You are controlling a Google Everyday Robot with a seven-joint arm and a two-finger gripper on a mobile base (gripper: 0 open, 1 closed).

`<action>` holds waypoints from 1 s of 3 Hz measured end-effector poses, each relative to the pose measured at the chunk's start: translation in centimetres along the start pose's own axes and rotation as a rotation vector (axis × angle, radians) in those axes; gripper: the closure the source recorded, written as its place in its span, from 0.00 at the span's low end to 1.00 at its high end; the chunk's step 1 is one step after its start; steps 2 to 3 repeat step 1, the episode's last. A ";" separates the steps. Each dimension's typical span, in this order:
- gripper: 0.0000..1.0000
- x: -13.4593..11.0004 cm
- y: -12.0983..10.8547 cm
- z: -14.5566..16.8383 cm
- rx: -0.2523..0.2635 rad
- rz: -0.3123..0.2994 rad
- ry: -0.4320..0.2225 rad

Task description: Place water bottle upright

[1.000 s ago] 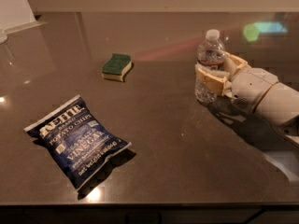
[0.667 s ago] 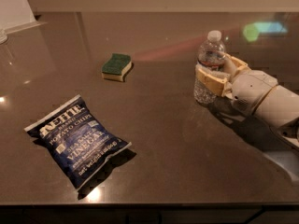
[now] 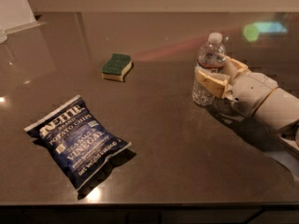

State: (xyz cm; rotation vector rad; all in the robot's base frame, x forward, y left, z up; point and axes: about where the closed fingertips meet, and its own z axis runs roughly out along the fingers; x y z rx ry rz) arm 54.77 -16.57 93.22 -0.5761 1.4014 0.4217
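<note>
Right, your cream two-finger gripper (image 3: 214, 72) is opening around the small clear ribbed water bottle (image 3: 210, 59), upright on the dark table (image 3: 163, 139); the green-topped sponge (image 3: 116, 66) lies well apart from it.

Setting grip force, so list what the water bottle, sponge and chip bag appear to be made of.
The water bottle looks like thin clear plastic, glossy: see-through ribbed wall, white cap. The gripper, at the right, is opening around its middle. The sponge looks like soft matte foam: green scouring top on a yellow body. The chip bag is probably glossy plastic film: crinkled, catching highlights.
</note>
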 end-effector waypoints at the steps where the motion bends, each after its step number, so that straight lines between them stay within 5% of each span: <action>1: 0.15 0.5 0.0 -0.3 -0.002 0.012 -0.006; 3: 0.15 0.5 0.0 -0.3 -0.002 0.012 -0.006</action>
